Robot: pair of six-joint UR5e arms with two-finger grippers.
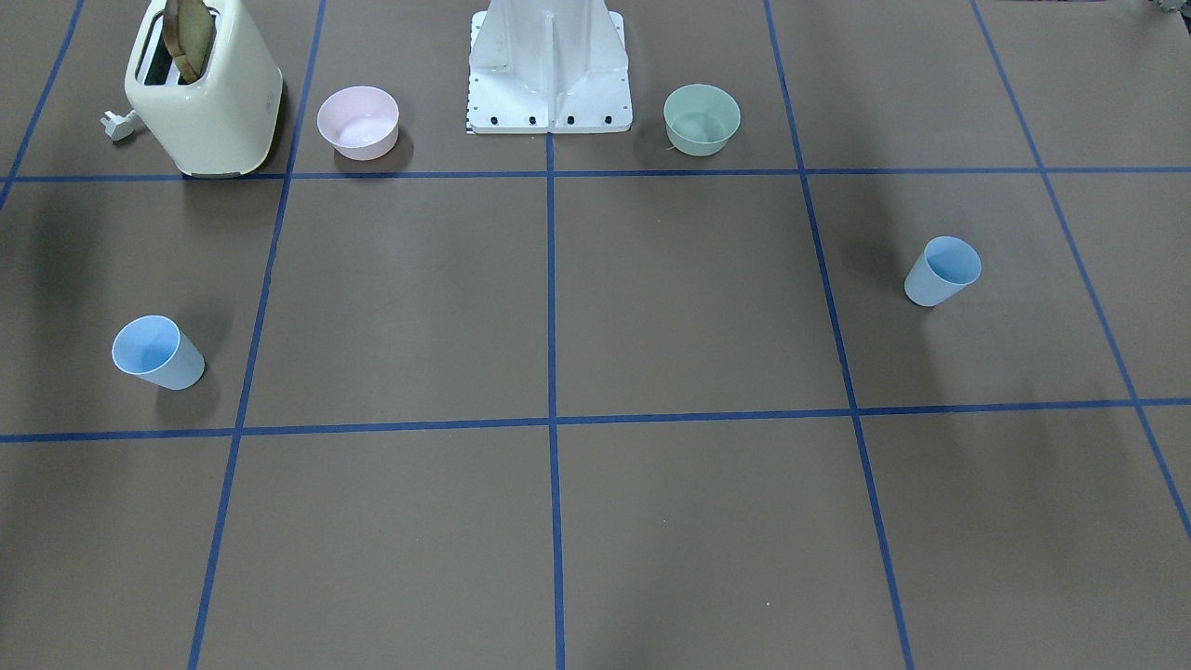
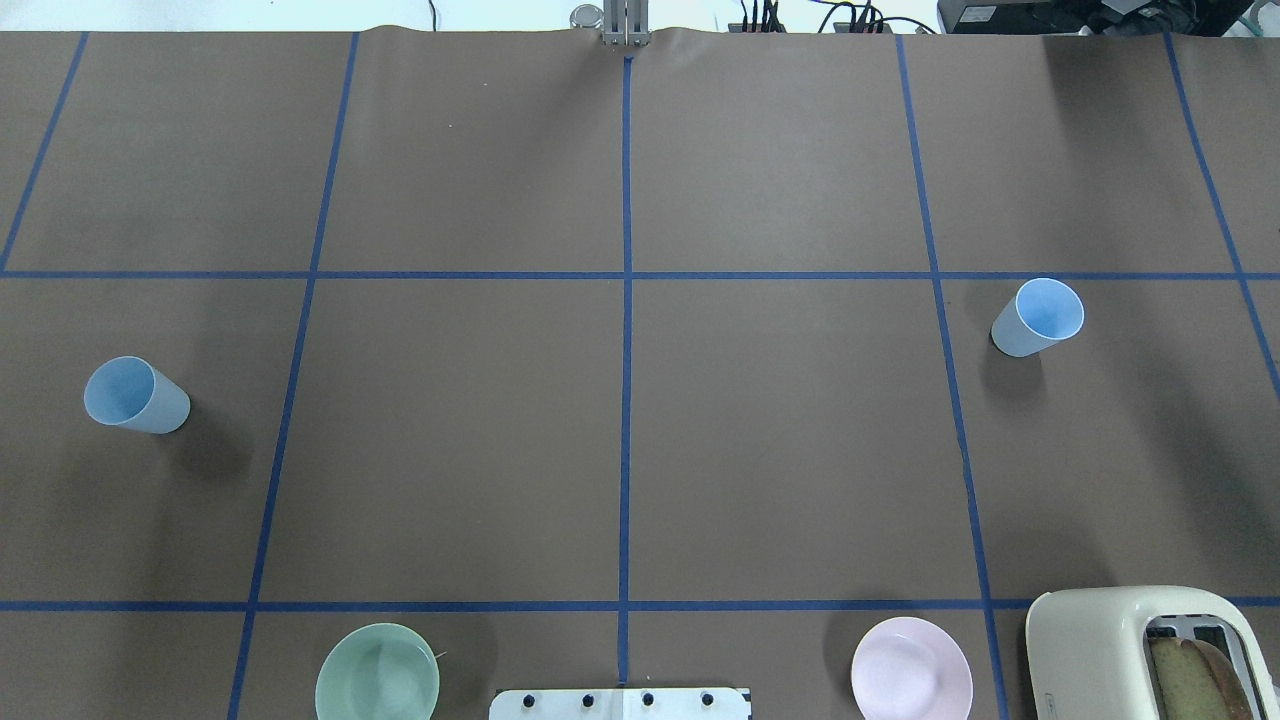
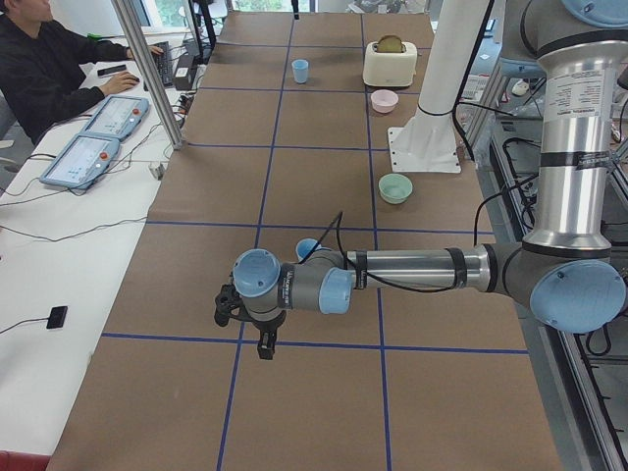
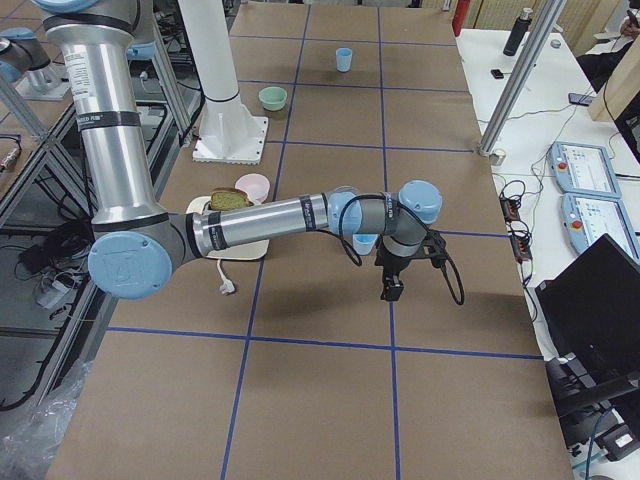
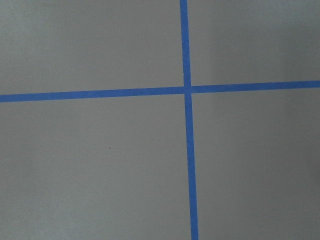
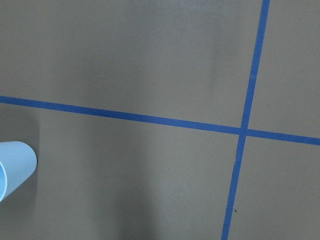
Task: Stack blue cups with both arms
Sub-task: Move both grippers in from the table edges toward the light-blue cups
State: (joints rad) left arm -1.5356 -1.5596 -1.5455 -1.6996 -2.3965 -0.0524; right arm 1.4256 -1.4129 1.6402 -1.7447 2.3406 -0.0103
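Two light-blue cups stand upright and far apart on the brown table. One is on my left side, also in the front view. The other is on my right side, also in the front view, and its edge shows in the right wrist view. My left gripper shows only in the exterior left view, hanging above the table near the left cup. My right gripper shows in the exterior right view, near the right cup, and at the top edge of the exterior left view. I cannot tell whether either gripper is open or shut.
A cream toaster with a bread slice, a pink bowl and a mint-green bowl stand beside the white base pedestal. Blue tape lines grid the table. An operator sits at a side desk.
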